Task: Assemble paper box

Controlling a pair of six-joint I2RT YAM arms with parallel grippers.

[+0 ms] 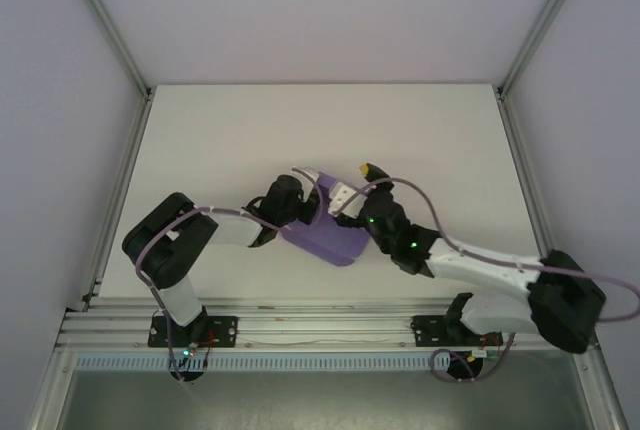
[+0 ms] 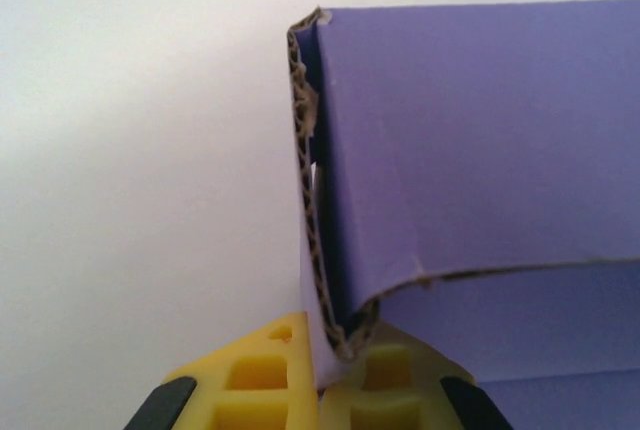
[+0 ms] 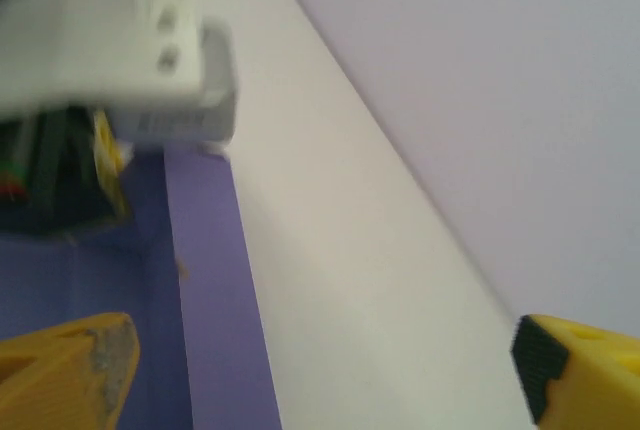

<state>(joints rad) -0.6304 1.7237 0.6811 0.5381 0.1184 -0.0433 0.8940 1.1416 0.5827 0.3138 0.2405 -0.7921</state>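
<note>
The paper box (image 1: pixel 330 235) is a purple corrugated card piece, partly folded, lying mid-table between the two arms. My left gripper (image 1: pixel 305 202) comes at it from the left. In the left wrist view the yellow fingertips (image 2: pixel 385 375) are shut on the doubled edge of an upright wall of the paper box (image 2: pixel 480 150). My right gripper (image 1: pixel 362 180) hovers at the box's far right corner. Its yellow fingers (image 3: pixel 65 370) are spread wide open with nothing between them. A purple wall strip of the box (image 3: pixel 205 280) runs along the left of that view.
The white table (image 1: pixel 420 130) has free room behind and to both sides of the box. Aluminium frame posts (image 1: pixel 120 165) border the table left and right. The left arm's white wrist housing (image 3: pixel 130 60) sits close above the right gripper's view.
</note>
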